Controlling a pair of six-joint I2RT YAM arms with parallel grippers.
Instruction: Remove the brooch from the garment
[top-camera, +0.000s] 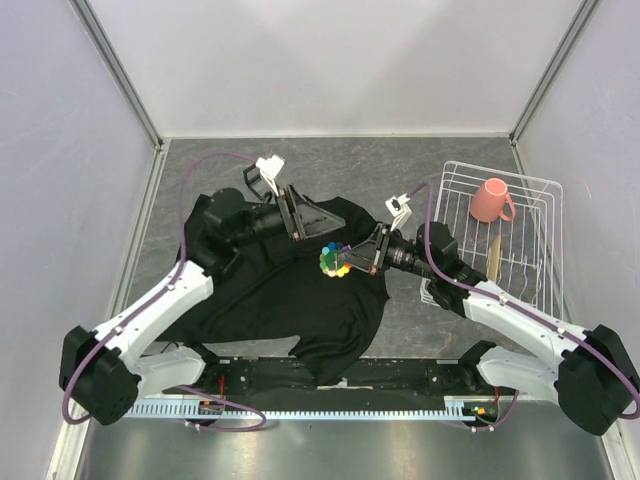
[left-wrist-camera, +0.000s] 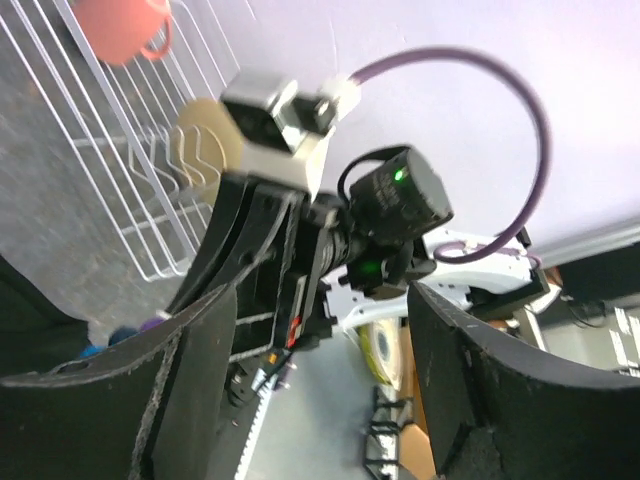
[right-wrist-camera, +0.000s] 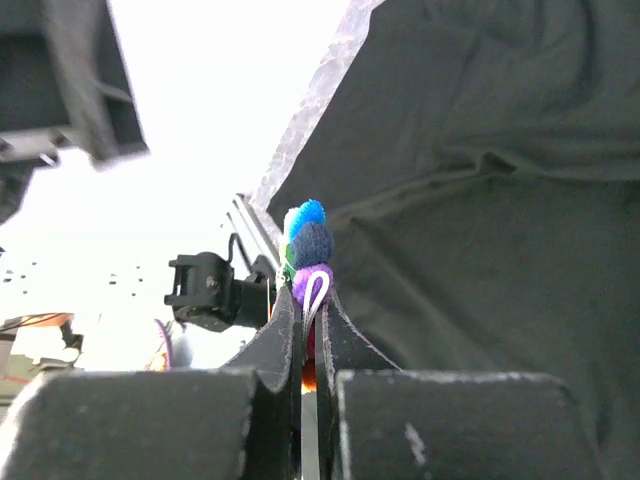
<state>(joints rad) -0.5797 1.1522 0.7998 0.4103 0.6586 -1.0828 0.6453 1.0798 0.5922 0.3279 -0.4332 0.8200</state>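
Observation:
The black T-shirt (top-camera: 270, 290) lies spread on the table, left of centre. The brooch (top-camera: 333, 261), a small cluster of coloured pompoms, is in the air above the shirt. My right gripper (top-camera: 350, 258) is shut on it. In the right wrist view the blue, dark blue and purple pompoms of the brooch (right-wrist-camera: 312, 245) stick out between the closed fingertips of the gripper (right-wrist-camera: 311, 300), with the shirt (right-wrist-camera: 480, 200) well below. The brooch is no longer pinned to the cloth. My left gripper (top-camera: 303, 218) hovers over the shirt's upper part, open and empty (left-wrist-camera: 320, 330).
A white wire rack (top-camera: 545, 215) stands at the right, holding a pink mug (top-camera: 490, 200) and a round tan plate on edge. The rack (left-wrist-camera: 100, 170) and mug (left-wrist-camera: 120, 20) also show in the left wrist view. Grey walls enclose the table.

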